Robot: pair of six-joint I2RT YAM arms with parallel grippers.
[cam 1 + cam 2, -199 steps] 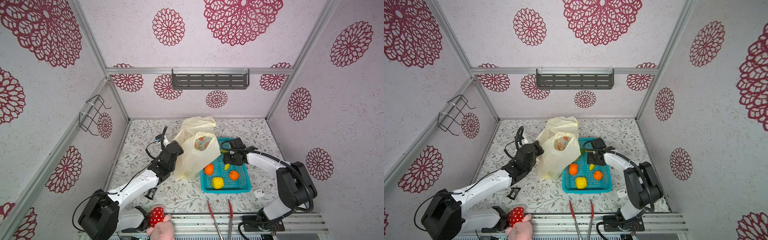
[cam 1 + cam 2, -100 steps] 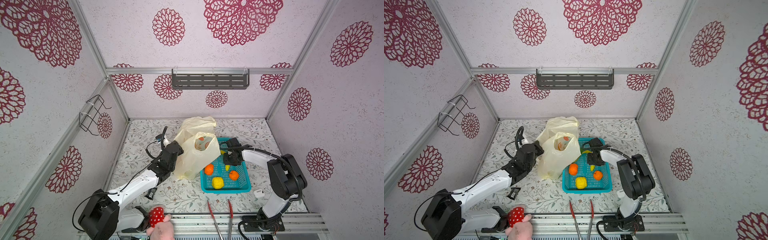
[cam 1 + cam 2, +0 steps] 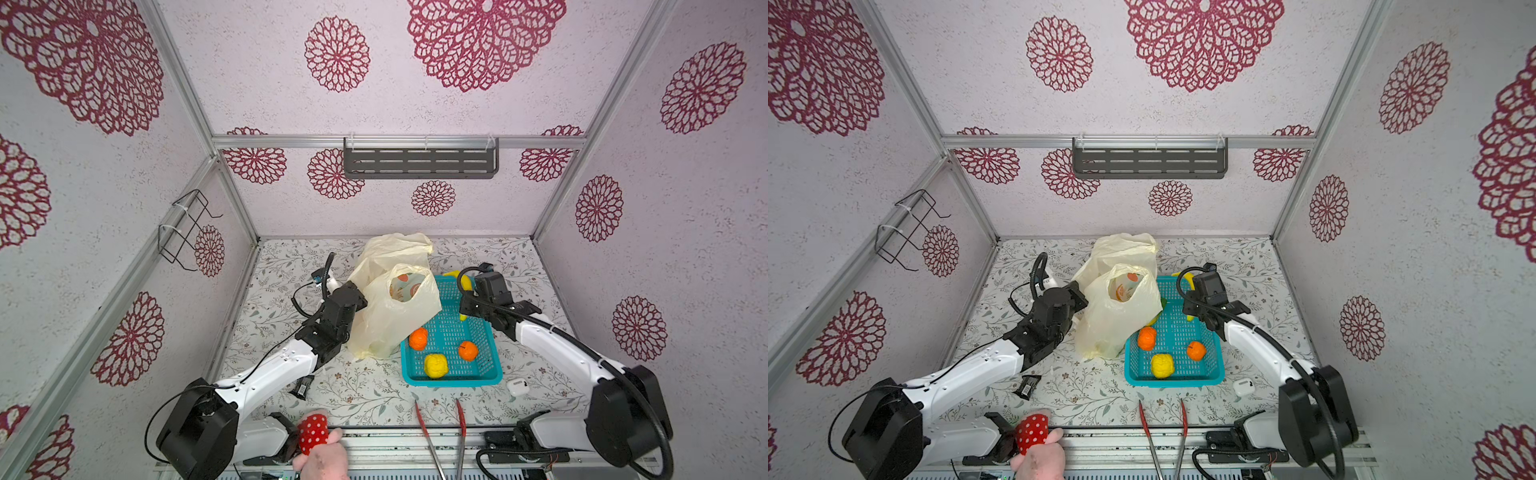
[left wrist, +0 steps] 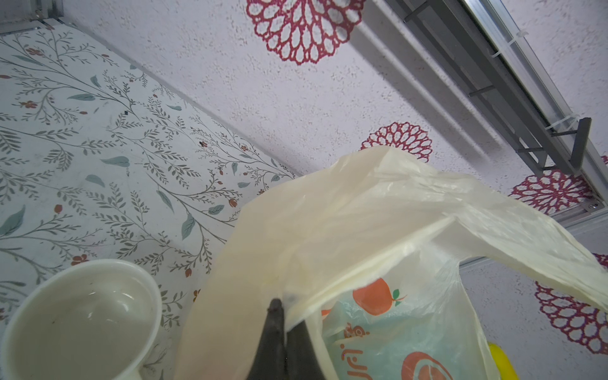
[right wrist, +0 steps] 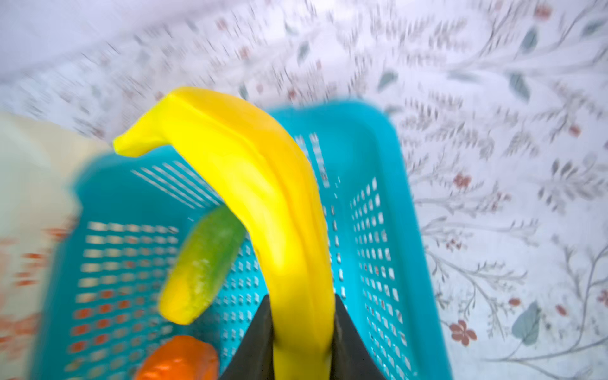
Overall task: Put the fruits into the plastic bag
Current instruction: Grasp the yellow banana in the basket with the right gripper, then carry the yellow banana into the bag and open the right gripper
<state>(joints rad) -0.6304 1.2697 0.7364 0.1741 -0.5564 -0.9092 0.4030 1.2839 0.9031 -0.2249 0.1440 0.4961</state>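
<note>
The plastic bag (image 3: 395, 316) (image 3: 1113, 320) stands open left of the teal basket (image 3: 453, 379). My left gripper (image 4: 283, 304) (image 3: 357, 300) is shut on the bag's rim (image 4: 362, 214) and holds it up. My right gripper (image 5: 301, 299) (image 3: 467, 299) is shut on the yellow banana (image 5: 250, 171) over the basket's far end. The banana tip (image 3: 452, 274) shows beyond the wrist. Two oranges (image 3: 417, 338) (image 3: 468, 350) and a bumpy lemon (image 3: 435, 365) lie in the basket. A green-yellow piece (image 5: 204, 266) lies under the banana.
Red-handled tongs (image 3: 440, 432) lie at the front edge, with a white earbud case (image 3: 517, 386) right of the basket. A small black packet (image 3: 302, 386) lies beside the left arm. A pink plush with a red dotted part lies in front. A white cup (image 4: 82, 316) sits near the left gripper.
My right gripper has closed on the banana at the basket's far end, and its arm has swung outward. The left gripper and the bag have not moved.
</note>
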